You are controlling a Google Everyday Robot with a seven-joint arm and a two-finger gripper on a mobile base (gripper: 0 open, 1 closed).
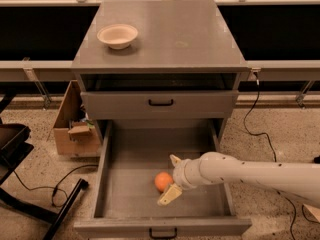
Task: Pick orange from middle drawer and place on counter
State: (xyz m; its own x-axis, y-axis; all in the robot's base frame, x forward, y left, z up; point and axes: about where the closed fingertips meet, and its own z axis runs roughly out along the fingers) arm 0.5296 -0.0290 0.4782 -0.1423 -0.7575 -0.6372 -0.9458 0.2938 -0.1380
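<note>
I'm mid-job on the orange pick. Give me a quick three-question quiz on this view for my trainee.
1. True or false: the orange already lies on the counter.
2. Where is the gripper?
A) Above the counter.
B) Inside the middle drawer, with its fingers open on either side of the orange.
C) Over the floor, outside the cabinet.
3. Fill in: the only thing standing on the counter is a beige ____.

Key: 1 false, because the orange is in the middle drawer; 2 B; 3 bowl.
</note>
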